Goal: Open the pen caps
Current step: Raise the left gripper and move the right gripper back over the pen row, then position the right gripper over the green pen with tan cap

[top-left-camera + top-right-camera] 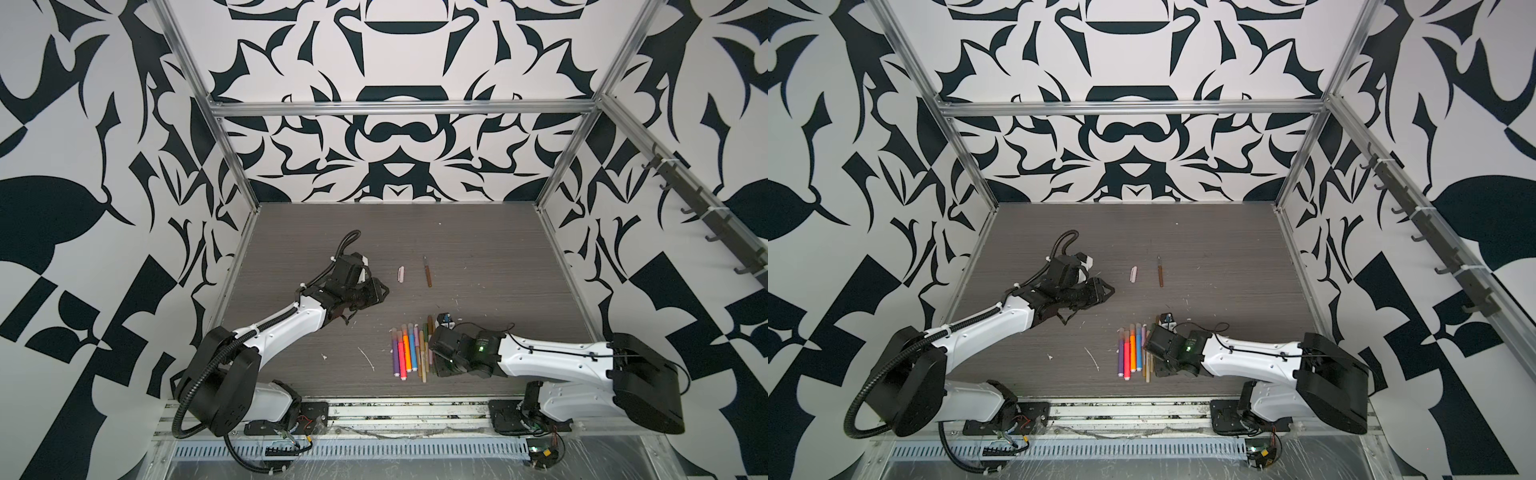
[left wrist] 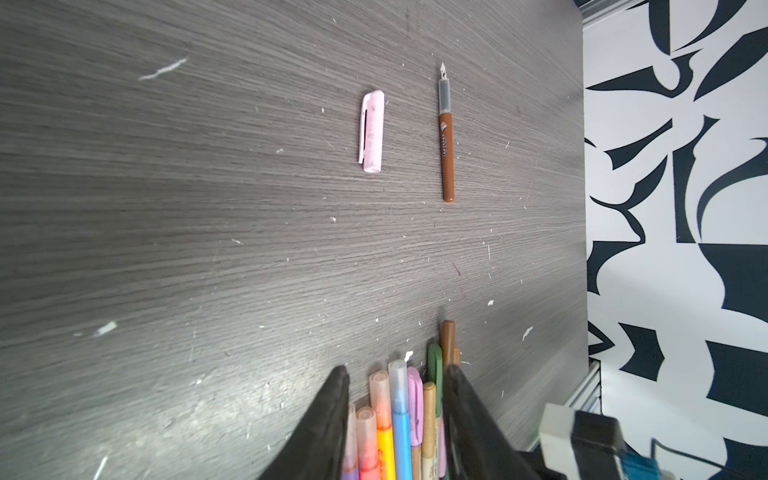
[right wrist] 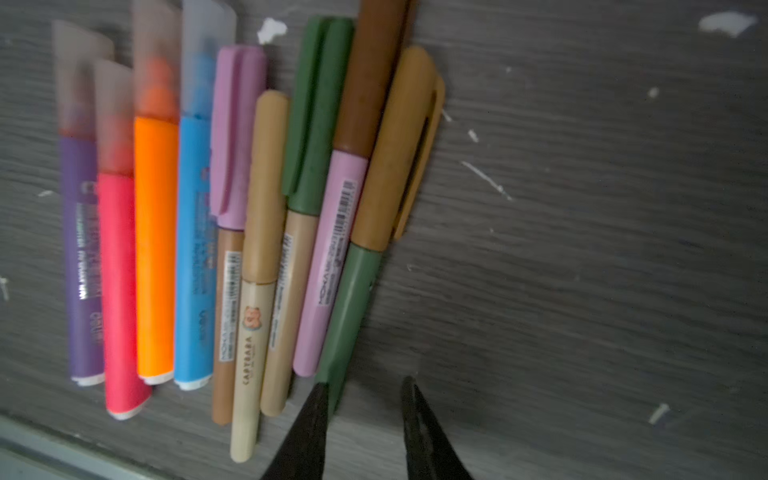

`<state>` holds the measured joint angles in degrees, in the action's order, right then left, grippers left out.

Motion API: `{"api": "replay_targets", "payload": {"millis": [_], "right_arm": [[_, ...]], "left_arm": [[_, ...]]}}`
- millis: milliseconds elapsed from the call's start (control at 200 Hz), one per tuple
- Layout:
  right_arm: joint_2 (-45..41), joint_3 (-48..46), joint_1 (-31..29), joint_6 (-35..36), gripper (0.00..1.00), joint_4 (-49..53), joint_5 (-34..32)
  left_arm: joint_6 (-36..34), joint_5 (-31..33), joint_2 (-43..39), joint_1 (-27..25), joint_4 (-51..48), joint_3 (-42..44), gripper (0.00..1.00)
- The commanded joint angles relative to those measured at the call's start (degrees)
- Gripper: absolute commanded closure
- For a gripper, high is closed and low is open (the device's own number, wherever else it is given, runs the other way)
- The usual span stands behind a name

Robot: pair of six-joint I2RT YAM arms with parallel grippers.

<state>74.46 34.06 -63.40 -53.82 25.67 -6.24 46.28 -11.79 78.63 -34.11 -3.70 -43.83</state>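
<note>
Right wrist view is showing the right gripper (image 3: pixel 365 381) hanging low over the table (image 3: pixel 582 291), its jaws standing apart and grasping nothing; one fingertip is sitting just beside the end of the green pen (image 3: pixel 349 316), and whether it is touching cannot be told; that green pen is wearing a mustard cap (image 3: pixel 395 145) and is lying at the edge of the row of pens (image 3: pixel 195 249), which are lying side by side, touching, all with caps on; the purple, pink, orange and blue ones are wearing cloudy see-through caps (image 3: pixel 158 62); the thinner ones next to them are wearing lilac, tan, green and brown caps. Left wrist view is showing the left gripper (image 2: pixel 397 369) hovering above the table with its jaws released and empty; beyond it a loose pink cap (image 2: pixel 371 131) is lying flat near a brown pen (image 2: pixel 446 158), apart from it and roughly parallel; the brown pen is lying bare, its metal nib showing. Both top views are placing this pair toward the middle of the table, well apart from the row, which is lying near the front edge, partly under the right gripper; the left gripper is hanging to the left of the pink cap, not touching it.
</note>
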Motion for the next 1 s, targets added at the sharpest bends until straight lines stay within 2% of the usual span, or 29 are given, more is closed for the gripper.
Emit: {"api": "replay_targets", "payload": {"millis": [0, 310, 565, 995], "right_arm": [[1.6, 2.0, -0.3, -0.9, 0.67, -0.6, -0.1], [0.5, 1.8, -0.3, -3.8, 0.7, 3.2, -3.5], [-4.9, -0.2, -0.6, -1.5, 0.69, -2.7, -0.9], [1.6, 2.1, -0.7, -1.8, 0.69, -2.0, 0.0]], "left_arm": [[-0.2, -0.6, -2.2, -0.1, 0.8, 0.8, 0.59], [-1.0, 0.5, -2.7, -0.2, -0.3, -0.1, 0.59], [-0.7, -0.3, -2.0, -0.2, 0.9, 0.0, 0.6], [-0.3, -2.0, -2.3, -0.2, 3.0, 1.2, 0.6]]}}
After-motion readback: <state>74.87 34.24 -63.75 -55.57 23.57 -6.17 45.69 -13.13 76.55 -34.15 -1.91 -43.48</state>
